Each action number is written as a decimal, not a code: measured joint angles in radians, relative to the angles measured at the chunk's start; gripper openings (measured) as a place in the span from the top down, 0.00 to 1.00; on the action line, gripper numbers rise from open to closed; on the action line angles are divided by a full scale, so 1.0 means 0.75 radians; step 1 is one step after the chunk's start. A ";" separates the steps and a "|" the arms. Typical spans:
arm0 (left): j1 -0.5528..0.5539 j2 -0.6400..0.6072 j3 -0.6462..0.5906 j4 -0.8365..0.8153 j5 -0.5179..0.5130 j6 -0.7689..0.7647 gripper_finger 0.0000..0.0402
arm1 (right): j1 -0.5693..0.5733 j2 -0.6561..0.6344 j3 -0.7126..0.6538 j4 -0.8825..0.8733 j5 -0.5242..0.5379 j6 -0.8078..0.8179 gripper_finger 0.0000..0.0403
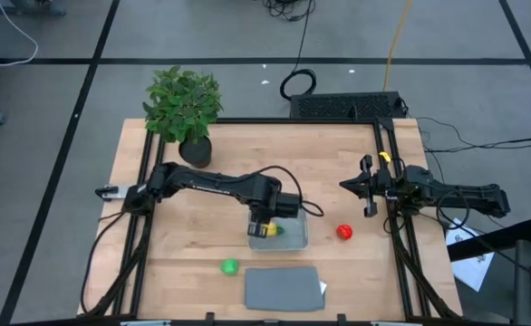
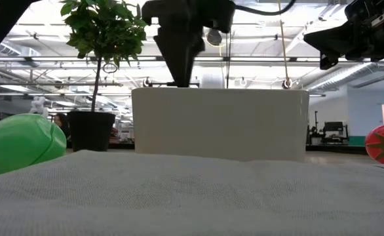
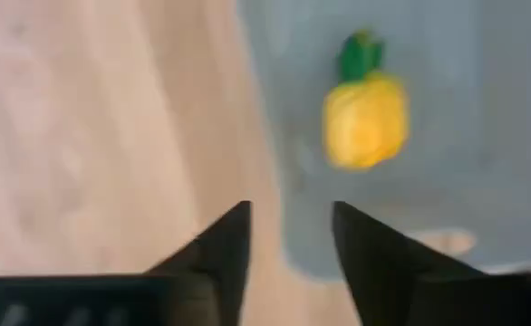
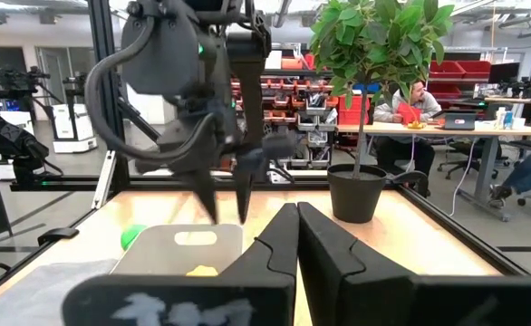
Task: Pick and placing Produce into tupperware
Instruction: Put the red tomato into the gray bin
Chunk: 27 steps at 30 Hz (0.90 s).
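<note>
The tupperware [image 1: 294,237] is a light grey-blue tray at mid-table; its wall [image 2: 218,124] fills the low view. The yellow produce piece with a green tip [image 3: 365,118] lies inside it, also seen from above [image 1: 271,231]. The red piece [image 1: 344,232] rests on the wood right of the tray and the green piece [image 1: 229,266] near its left. My left gripper [image 3: 290,213] hangs open just above the tray's left edge, pointing down [image 1: 264,225], touching nothing. My right gripper [image 4: 294,217] is shut and waits at the table's right [image 1: 367,186].
A flat grey folded cloth lies near the front edge, below the tray. A potted plant [image 1: 186,104] stands at the far left corner. Bare wood shows between tray and right arm. People sit at desks beyond the table [image 4: 410,100].
</note>
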 joint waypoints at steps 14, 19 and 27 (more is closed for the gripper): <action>0.014 -0.217 0.071 -0.165 -0.191 -0.040 0.99 | 0.000 0.003 0.000 -0.005 0.000 0.000 1.00; 0.038 -0.438 0.070 -0.090 -0.206 -0.033 0.99 | 0.000 0.005 0.000 -0.005 0.000 -0.001 1.00; 0.095 -0.784 -0.042 0.168 -0.207 0.073 1.00 | 0.000 0.005 0.000 -0.005 0.000 -0.001 1.00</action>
